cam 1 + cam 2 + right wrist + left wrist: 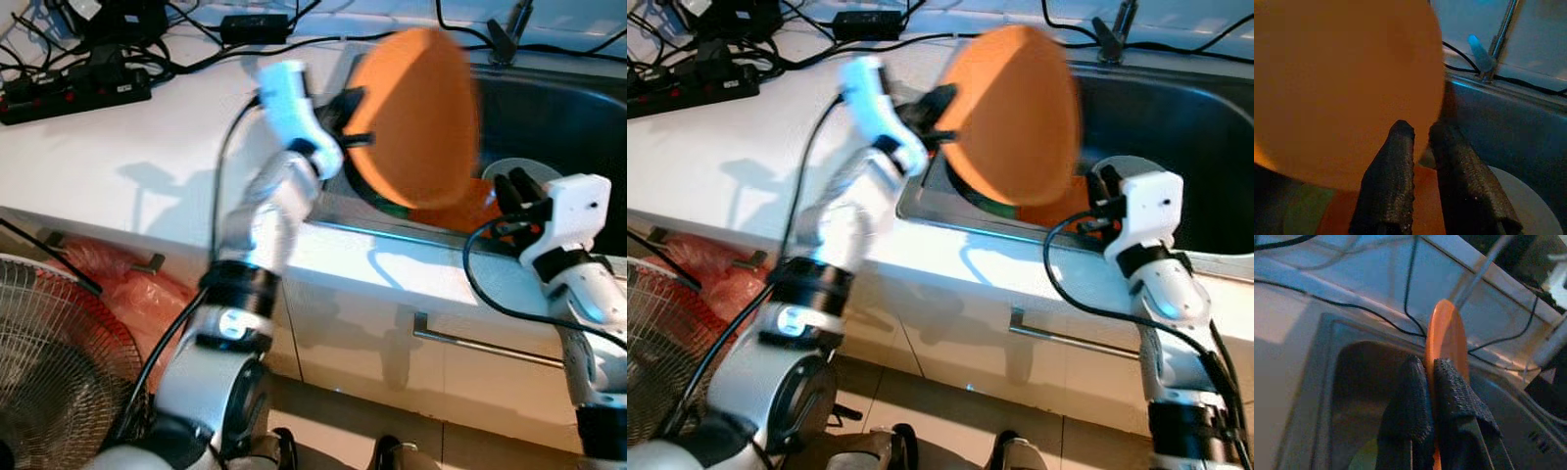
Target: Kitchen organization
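Observation:
My left gripper (345, 117) is shut on the rim of an orange plate (416, 113), held tilted on edge over the near left part of the steel sink (549, 117). In the left wrist view both black fingers (1415, 411) pinch the thin orange plate (1445, 340). My right gripper (513, 188) hovers at the sink's front edge, just right of the plate, fingers close together with nothing between them (1422, 147). Below it in the sink lie another orange plate (468, 208), a green one (1300, 210) and a white plate (524, 171).
A white counter (147, 147) runs left of the sink, with a black power strip (73, 93) and cables at its back. A faucet (1115, 34) rises behind the sink. A fan (49, 362) stands on the floor to my left, before the cabinet doors (460, 362), and a red bag hangs from a door handle.

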Robot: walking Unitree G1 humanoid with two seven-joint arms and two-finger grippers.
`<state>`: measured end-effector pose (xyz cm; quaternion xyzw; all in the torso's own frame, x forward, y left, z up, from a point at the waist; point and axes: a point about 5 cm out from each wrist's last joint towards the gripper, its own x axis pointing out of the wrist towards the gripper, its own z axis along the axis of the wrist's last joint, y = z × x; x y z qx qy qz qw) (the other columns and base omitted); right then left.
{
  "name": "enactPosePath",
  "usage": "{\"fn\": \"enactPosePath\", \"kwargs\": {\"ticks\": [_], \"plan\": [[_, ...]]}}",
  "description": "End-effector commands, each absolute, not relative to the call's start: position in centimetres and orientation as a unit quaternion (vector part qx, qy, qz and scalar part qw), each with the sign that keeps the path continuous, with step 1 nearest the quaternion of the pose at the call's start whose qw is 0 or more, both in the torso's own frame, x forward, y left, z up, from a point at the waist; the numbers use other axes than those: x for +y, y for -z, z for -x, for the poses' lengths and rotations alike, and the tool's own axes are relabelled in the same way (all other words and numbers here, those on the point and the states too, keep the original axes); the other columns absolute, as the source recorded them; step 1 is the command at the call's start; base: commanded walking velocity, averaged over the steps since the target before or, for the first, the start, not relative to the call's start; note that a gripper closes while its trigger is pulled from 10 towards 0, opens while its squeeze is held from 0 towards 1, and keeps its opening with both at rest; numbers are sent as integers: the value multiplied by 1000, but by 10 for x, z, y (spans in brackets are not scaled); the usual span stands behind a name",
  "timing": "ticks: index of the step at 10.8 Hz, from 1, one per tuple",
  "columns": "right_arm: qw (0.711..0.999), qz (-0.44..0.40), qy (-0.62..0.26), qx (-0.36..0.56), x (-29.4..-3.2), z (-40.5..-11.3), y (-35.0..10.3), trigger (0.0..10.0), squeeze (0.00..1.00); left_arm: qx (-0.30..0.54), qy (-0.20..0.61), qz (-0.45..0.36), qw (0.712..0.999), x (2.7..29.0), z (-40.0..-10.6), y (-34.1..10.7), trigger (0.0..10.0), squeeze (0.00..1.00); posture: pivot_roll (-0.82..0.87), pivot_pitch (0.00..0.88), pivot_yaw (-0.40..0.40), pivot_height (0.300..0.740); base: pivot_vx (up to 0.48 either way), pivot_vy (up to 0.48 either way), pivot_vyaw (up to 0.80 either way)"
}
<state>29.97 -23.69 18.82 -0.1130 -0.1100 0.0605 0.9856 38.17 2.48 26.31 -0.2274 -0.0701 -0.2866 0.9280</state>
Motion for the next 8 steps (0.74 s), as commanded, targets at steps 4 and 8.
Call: {"fn": "enactPosePath", "kwargs": {"ticks": [4, 8], "plan": [[986, 124, -39, -103, -247, -290, -190, 10000, 0, -96, 354, 198, 909, -24, -372, -271, 10000, 0, -111, 163, 110, 740, 0, 0, 0], [987, 124, -28, -97, -249, -282, -187, 10000, 0, -66, 382, 165, 907, -49, -366, -252, 10000, 0, -133, 175, 129, 740, 0, 0, 0]]}}
